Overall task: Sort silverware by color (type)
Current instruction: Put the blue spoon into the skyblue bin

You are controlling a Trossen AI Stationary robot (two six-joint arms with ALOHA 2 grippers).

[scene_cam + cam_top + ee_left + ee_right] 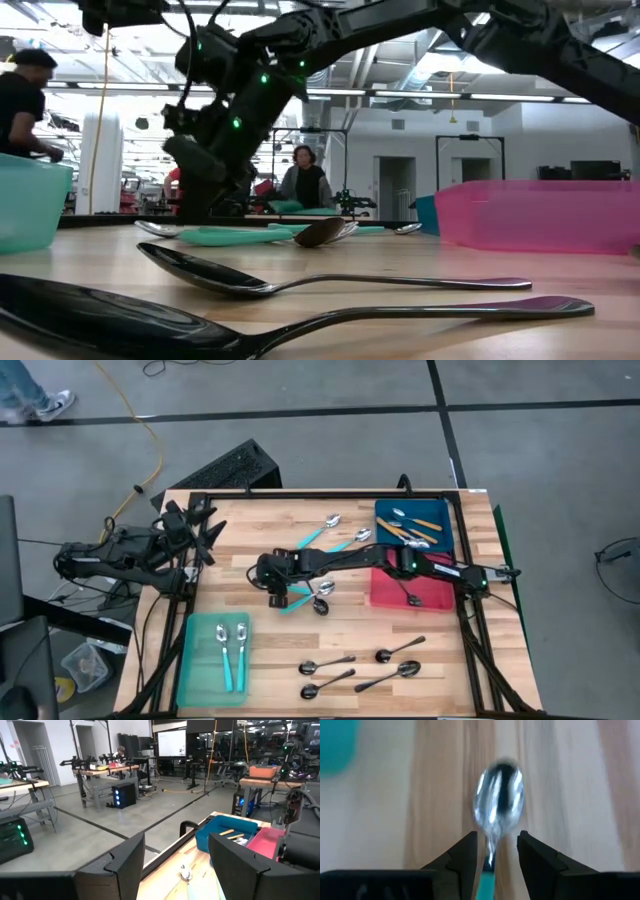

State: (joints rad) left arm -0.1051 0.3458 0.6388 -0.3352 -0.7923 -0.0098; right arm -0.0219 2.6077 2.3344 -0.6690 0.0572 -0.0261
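Observation:
A teal-handled spoon (pixel 499 800) lies flat on the wooden table near its middle, with its shiny bowl toward the table's left and its handle (pixel 296 603) running back under my right gripper. My right gripper (pixel 496 837) (pixel 273 598) slants down over it, open. Its fingers stand on either side of the spoon's thin neck, and a gap shows on each side. In the low view the gripper (pixel 195 205) hangs just above the table. My left gripper (pixel 207 532) (pixel 176 855) waits open and level at the table's far left corner, with nothing between its fingers.
A teal tray (pixel 200 682) at the near left holds two teal spoons. A blue tray (pixel 384 510) at the far right holds orange-handled spoons, and a pink tray (pixel 384 594) beside it holds a dark one. Several dark spoons (pixel 385 678) lie near the front edge. Two teal spoons (pixel 325 532) lie farther back.

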